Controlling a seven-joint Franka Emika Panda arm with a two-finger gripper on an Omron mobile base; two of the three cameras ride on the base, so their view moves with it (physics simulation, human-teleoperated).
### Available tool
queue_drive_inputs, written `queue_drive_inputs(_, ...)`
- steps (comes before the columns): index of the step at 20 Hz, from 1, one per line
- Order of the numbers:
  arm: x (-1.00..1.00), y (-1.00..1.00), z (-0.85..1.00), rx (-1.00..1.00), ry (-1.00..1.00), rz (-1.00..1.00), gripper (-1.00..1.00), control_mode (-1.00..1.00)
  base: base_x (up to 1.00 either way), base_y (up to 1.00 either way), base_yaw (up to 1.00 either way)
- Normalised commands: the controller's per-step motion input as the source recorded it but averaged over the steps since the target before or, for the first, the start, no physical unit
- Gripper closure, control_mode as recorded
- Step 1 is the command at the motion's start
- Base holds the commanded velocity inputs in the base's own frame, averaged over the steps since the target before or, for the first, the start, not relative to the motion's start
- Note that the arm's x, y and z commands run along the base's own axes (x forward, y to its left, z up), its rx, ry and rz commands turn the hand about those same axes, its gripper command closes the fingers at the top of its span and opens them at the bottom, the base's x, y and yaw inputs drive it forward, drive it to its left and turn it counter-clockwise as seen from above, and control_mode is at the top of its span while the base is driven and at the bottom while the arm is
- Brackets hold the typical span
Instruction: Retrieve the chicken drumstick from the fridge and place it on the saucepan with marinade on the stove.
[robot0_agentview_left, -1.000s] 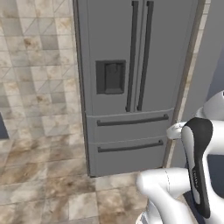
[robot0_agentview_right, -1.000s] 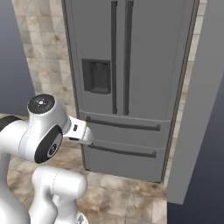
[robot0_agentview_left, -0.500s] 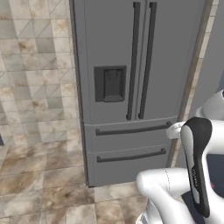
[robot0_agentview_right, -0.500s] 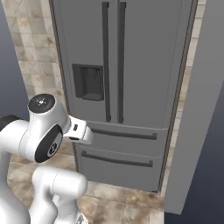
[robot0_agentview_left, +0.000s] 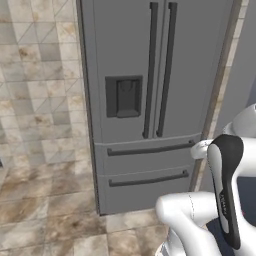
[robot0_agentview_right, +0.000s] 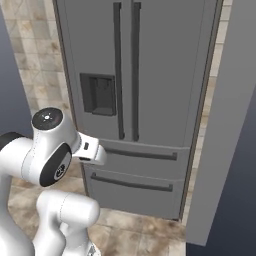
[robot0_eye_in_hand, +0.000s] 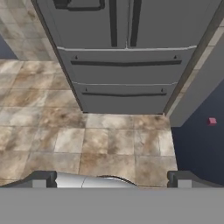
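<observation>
We face the fridge (robot0_eye_in_hand: 127, 65) — doors shut, ahead of our tool (robot0_eye_in_hand: 111, 177), whose jaws stand wide and empty. The drumstick is presumably inside. Next we must reach a door handle (robot0_agentview_left: 150, 70) — and pull.

You face the closed grey fridge (robot0_agentview_left: 150, 100), its dark dispenser (robot0_agentview_left: 123, 96) left of two long handles (robot0_agentview_left: 159, 70), two drawers (robot0_agentview_left: 145, 167) below, tiled floor (robot0_agentview_left: 45, 210).

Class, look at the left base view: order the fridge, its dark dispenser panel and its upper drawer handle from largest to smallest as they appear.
1. The fridge, by far the largest.
2. The dispenser panel.
3. The upper drawer handle: longer than the panel is wide, but far thinner, so it covers the least area.
</observation>
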Motion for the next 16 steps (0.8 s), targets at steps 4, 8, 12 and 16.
queue_drive_inputs(4, 0.0, 0.0, 0.0, 0.0, 0.0, 0.0, -1.0, 1.0, 0.48, 0.0, 0.0)
queue_drive_inputs(8, 0.0, 0.0, 0.0, 0.0, 0.0, 0.0, -1.0, 1.0, 0.54, 0.0, -0.01)
queue_drive_inputs(12, 0.0, 0.0, 0.0, 0.0, 0.0, 0.0, -1.0, 1.0, 0.61, 0.0, -0.01)
queue_drive_inputs(16, 0.0, 0.0, 0.0, 0.0, 0.0, 0.0, -1.0, 1.0, 0.31, 0.0, -0.01)
